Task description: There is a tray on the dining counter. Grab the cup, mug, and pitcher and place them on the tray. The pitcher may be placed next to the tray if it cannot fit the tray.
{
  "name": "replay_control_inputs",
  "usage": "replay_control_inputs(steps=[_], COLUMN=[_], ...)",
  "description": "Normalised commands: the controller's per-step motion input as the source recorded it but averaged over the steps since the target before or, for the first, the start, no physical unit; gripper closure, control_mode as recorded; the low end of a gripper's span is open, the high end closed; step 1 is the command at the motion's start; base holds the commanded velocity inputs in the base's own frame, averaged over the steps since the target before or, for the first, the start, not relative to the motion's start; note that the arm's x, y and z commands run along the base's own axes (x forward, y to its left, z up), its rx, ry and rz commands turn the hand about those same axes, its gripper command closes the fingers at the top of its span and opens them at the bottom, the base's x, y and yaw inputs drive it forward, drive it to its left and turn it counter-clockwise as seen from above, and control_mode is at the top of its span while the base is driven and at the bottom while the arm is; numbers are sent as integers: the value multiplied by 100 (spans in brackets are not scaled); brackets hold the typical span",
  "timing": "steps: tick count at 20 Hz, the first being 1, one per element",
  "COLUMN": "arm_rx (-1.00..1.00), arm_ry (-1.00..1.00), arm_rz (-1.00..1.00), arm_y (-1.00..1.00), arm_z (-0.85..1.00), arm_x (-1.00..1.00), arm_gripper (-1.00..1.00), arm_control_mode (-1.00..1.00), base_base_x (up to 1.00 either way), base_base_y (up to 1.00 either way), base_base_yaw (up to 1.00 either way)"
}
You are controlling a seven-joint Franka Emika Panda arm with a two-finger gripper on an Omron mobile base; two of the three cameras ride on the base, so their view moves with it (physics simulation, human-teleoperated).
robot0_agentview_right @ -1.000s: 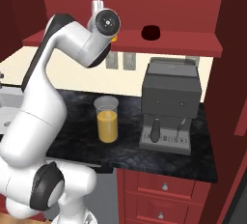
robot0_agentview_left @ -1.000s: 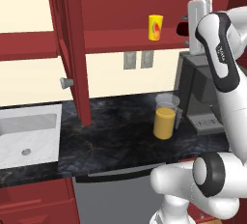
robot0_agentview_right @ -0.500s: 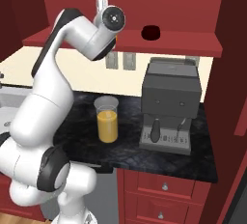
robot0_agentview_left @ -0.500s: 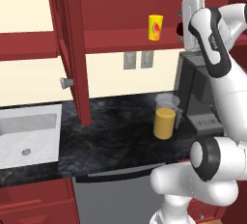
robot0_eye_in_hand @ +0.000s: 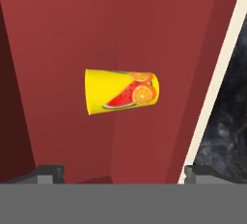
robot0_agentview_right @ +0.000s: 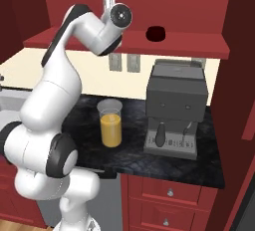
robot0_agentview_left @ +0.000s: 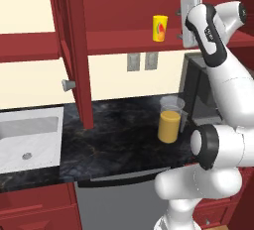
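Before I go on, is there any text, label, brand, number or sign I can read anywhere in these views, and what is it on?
Readable text: none in any view.
Cup: a printed picture of a watermelon slice and orange slices, no words.
Coffee machine: small marks on its front panel, too small to read.
Pitcher: no label.
Wall outlets: plain, no markings.
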Motion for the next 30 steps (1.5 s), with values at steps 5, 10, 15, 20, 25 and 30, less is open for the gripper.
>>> replay_control_inputs(steps=[5, 10, 15, 20, 25, 30], arm_rx=[0, 0, 0, 0, 0, 0], arm_ry=[0, 0, 0, 0, 0, 0], arm_rz=[0, 1, 0, 0, 0, 0], arm_y=[0, 0, 0, 0, 0, 0], arm_z=[0, -8, -14, -11, -1, 0], arm_x=[41, 36, 32, 37, 37, 29], arm_gripper=[-100, -100, -100, -100, -100, -100], arm_control_mode=[-100, -100, -100, -100, -100, -100], base_base_x=[0, 0, 0, 0, 0, 0], base_base_y=[0, 0, 0, 0, 0, 0], base_base_yaw=[0, 0, 0, 0, 0, 0])
